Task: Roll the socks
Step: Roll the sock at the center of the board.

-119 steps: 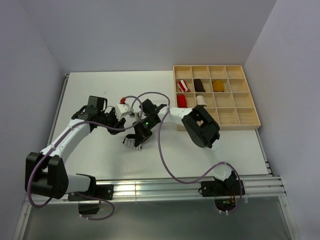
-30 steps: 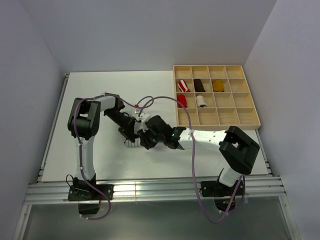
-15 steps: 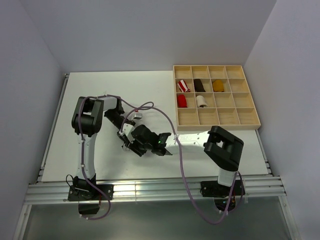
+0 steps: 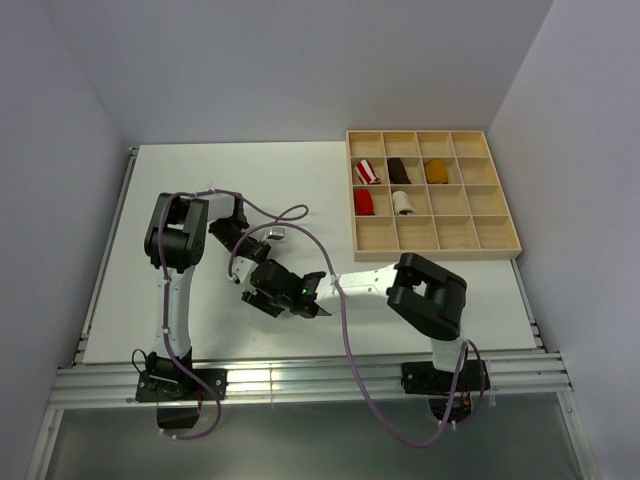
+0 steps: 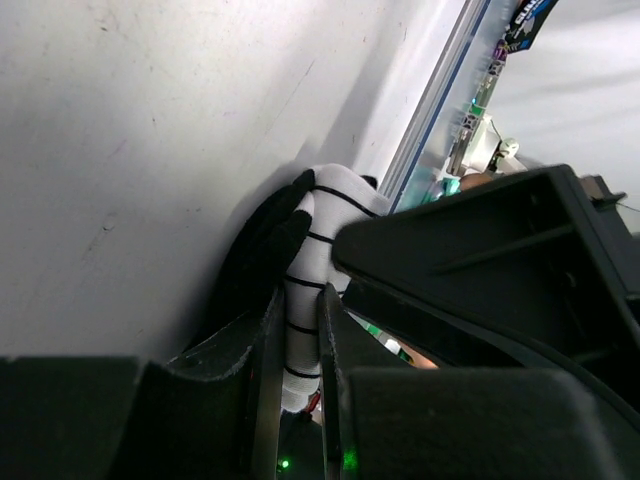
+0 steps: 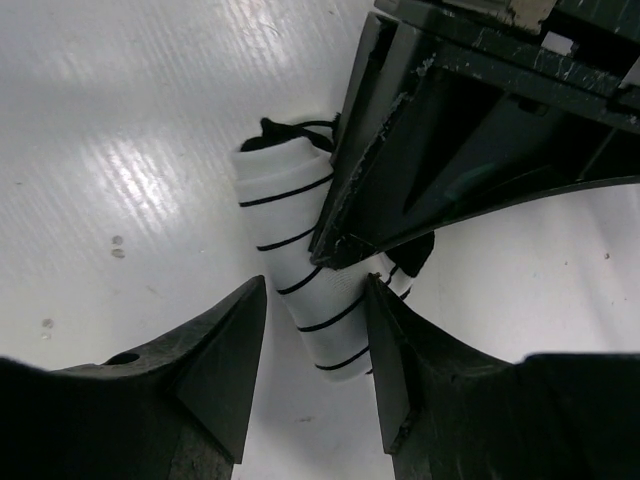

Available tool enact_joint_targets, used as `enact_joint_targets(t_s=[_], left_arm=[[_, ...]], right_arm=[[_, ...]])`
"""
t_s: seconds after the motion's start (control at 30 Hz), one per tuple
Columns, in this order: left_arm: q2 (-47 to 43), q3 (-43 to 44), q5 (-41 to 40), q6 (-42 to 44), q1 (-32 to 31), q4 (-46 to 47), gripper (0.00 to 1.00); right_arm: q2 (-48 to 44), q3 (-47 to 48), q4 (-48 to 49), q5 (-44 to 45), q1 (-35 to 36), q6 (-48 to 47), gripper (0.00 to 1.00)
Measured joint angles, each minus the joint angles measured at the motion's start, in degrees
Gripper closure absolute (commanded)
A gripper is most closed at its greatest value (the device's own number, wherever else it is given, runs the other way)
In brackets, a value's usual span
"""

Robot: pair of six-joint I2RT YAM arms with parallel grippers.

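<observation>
Striped sock [image 6: 300, 290]: white with thin black bands, rolled into a tube, lying on the white table [image 4: 170, 190] towards its near middle. Left gripper [image 5: 298, 300]: jaws drawn to a narrow slit, pinching the roll's fabric. Right gripper [image 6: 315, 285]: jaws about half open, one on either side of the roll; contact cannot be told. Cream sock [image 4: 403, 203]: rolled, in a wooden tray [image 4: 470, 232] compartment.

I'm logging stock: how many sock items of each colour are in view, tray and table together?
Red bundle: 1
Red-and-white striped bundle: 1
Dark brown bundle: 1
Mustard bundle: 1
Cream bundle: 1
Black-striped white sock: 1
Total: 6
</observation>
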Motion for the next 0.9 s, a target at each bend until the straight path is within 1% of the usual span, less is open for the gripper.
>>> enact_joint_targets(t_s=[0.1, 0.2, 0.23, 0.27, 0.33, 0.4, 0.47, 0.63, 0.77, 0.8, 0.9], left_arm=[[0.0, 0.0, 0.0, 0.4, 0.0, -0.1, 0.95], [0.0, 0.0, 0.2, 1.2, 0.0, -0.2, 0.89], [0.0, 0.0, 0.2, 1.2, 0.0, -0.2, 0.87], [0.0, 0.0, 0.2, 1.3, 0.0, -0.3, 0.86], [0.0, 0.0, 0.2, 1.2, 0.0, -0.2, 0.80], [-0.1, 0.0, 0.3, 1.2, 0.2, -0.1, 0.76], [-0.3, 0.0, 0.3, 1.0, 0.1, 0.2, 0.76], [-2.8, -0.3, -0.7, 0.2, 0.2, 2.8, 0.76], [-6.3, -0.7, -1.4, -0.9, 0.7, 7.3, 0.71], [-7.1, -0.7, -1.4, -1.3, 1.0, 8.8, 0.68], [-9.1, -0.7, -1.3, -1.9, 2.8, 12.7, 0.65]], right_arm=[[1.3, 0.3, 0.3, 1.5, 0.0, -0.2, 0.50], [2.2, 0.5, 0.7, 2.6, 0.1, -0.2, 0.53], [2.3, 0.7, 0.7, 2.8, 0.2, -0.2, 0.56], [2.4, 0.8, 0.7, 3.1, 0.3, -0.3, 0.62], [2.7, 1.1, 0.5, 3.4, 0.4, -0.4, 0.67], [2.7, 1.1, 0.4, 3.6, 0.5, -0.4, 0.71], [2.7, 1.2, 0.3, 3.5, 0.5, -0.3, 0.75], [2.9, 2.1, -0.8, 2.0, -0.5, -0.3, 0.76], [3.5, 3.2, -1.4, 0.6, -1.7, -0.1, 0.80], [3.5, 3.4, -1.6, -0.1, -2.1, 0.1, 0.81], [3.5, 3.9, -2.5, -1.7, -2.8, 0.5, 0.82]])
